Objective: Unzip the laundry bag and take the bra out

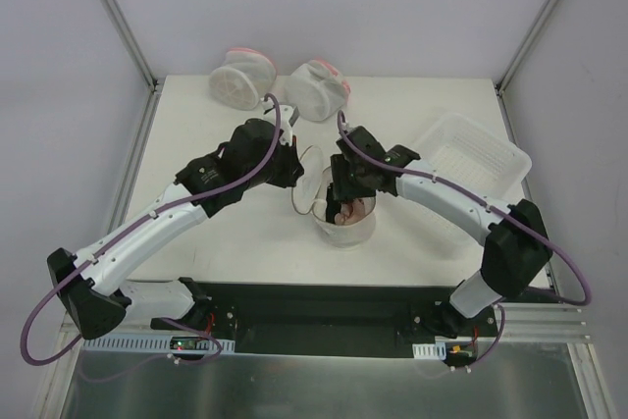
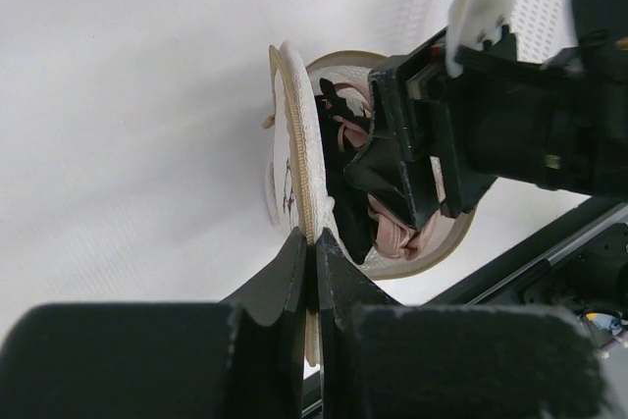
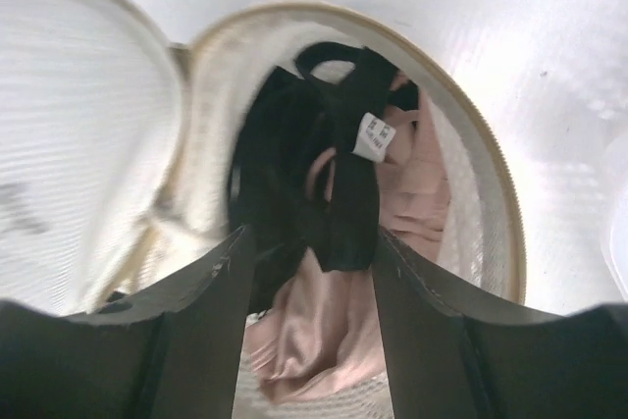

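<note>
Laundry bag (image 1: 345,235): mid-counter (image 1: 196,134), mouth upward, round flap upright on its left edge, pinched by closed left gripper (image 2: 312,242). Right gripper (image 3: 309,239): part-open astride bra (image 3: 345,205); grip undeterminable.

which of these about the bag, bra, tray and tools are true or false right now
1. The bag is unzipped. True.
2. The left tool is shut on the bag's flap. True.
3. The bra lies in the tray. False: it is inside the bag.
4. The right tool hovers over the tray. False: it reaches into the bag, fingers astride the bra.
</note>
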